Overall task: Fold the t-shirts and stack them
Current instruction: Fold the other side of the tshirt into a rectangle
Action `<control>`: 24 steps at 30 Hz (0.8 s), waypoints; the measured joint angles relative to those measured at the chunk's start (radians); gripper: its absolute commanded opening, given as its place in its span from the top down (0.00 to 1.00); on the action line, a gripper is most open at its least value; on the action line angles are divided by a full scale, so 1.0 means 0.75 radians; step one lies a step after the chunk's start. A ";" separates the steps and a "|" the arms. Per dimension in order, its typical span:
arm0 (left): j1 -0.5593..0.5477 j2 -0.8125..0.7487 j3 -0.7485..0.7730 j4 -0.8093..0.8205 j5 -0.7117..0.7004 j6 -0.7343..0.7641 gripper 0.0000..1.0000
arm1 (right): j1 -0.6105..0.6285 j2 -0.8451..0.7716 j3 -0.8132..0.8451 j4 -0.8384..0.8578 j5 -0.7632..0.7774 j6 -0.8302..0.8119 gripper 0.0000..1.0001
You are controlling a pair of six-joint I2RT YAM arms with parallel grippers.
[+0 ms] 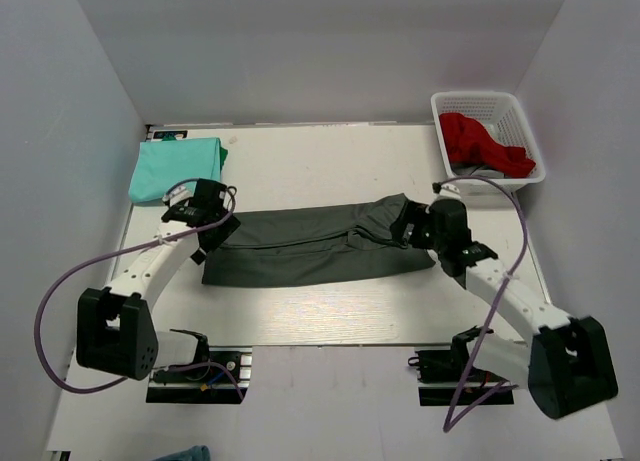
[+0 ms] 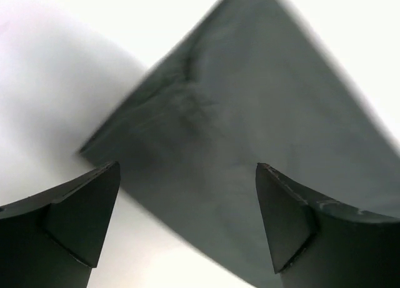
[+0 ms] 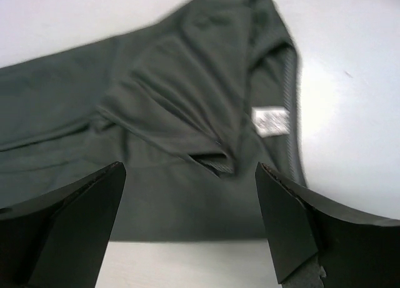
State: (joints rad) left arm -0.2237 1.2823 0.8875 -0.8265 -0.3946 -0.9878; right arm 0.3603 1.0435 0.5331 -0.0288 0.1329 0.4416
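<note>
A dark charcoal t-shirt lies across the middle of the table as a long folded strip. My left gripper hovers at its left end, jaws open and empty, with a corner of the shirt below them. At the right end my right gripper stands open over the collar part of the shirt, where a white label shows. Nothing sits between either pair of fingers. A mint-green t-shirt lies folded at the back left corner.
A white basket at the back right holds red cloth. Grey walls close in the table on three sides. A purple cable loops beside the left arm, another cable along the right arm.
</note>
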 measured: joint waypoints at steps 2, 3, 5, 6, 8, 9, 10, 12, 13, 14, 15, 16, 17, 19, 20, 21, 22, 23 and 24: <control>0.000 0.035 0.049 0.085 0.033 0.026 0.00 | 0.002 0.120 0.069 0.064 -0.068 -0.001 0.10; 0.000 0.064 0.076 0.129 0.046 0.041 0.00 | 0.003 0.189 0.109 0.092 -0.099 -0.001 0.10; 0.000 0.156 0.140 0.202 0.073 0.075 0.00 | 0.010 0.334 0.195 0.137 -0.166 -0.001 0.10; 0.000 0.212 0.169 0.245 0.089 0.089 0.00 | 0.017 0.407 0.241 0.154 -0.199 0.001 0.10; 0.000 0.320 0.201 0.305 0.108 0.115 0.00 | 0.031 0.527 0.304 0.189 -0.254 0.001 0.10; 0.000 0.374 0.211 0.325 0.117 0.125 0.00 | 0.040 0.579 0.329 0.201 -0.278 0.001 0.10; 0.000 0.423 0.215 0.340 0.125 0.131 0.00 | 0.048 0.615 0.342 0.211 -0.296 0.001 0.10; 0.000 0.513 0.220 0.353 0.135 0.141 0.00 | 0.065 0.675 0.351 0.214 -0.334 -0.002 0.10; 0.001 0.558 0.221 0.349 0.141 0.145 0.00 | 0.073 0.695 0.351 0.212 -0.348 -0.003 0.10; 0.004 0.593 0.221 0.338 0.144 0.146 0.00 | 0.081 0.713 0.351 0.204 -0.362 -0.005 0.10; 0.004 0.612 0.225 0.330 0.135 0.152 0.00 | 0.088 0.724 0.351 0.196 -0.371 -0.007 0.10; 0.004 0.610 0.227 0.324 0.125 0.152 0.00 | 0.098 0.731 0.351 0.182 -0.377 -0.011 0.10; 0.006 0.607 0.227 0.314 0.110 0.141 0.00 | 0.107 0.732 0.350 0.173 -0.383 -0.015 0.10; 0.007 0.607 0.224 0.269 0.061 0.115 0.00 | 0.122 0.728 0.344 0.153 -0.387 -0.024 0.10; 0.008 0.607 0.221 0.241 0.037 0.103 0.00 | 0.129 0.716 0.330 0.144 -0.386 -0.027 0.10; 0.008 0.607 0.218 0.218 0.020 0.087 0.00 | 0.136 0.697 0.306 0.139 -0.386 -0.032 0.10; 0.008 0.605 0.217 0.208 0.007 0.081 0.00 | 0.142 0.657 0.269 0.125 -0.381 -0.036 0.10; 0.008 0.602 0.214 0.201 -0.007 0.073 0.00 | 0.148 0.609 0.232 0.098 -0.377 -0.037 0.10; 0.008 0.599 0.210 0.197 -0.020 0.068 0.00 | 0.151 0.567 0.204 0.074 -0.374 -0.038 0.10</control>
State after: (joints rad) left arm -0.2180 1.7313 1.0447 -0.6788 -0.4095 -0.9367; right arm 0.4732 1.4689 0.6865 0.0265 -0.1478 0.4129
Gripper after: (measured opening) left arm 0.995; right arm 0.904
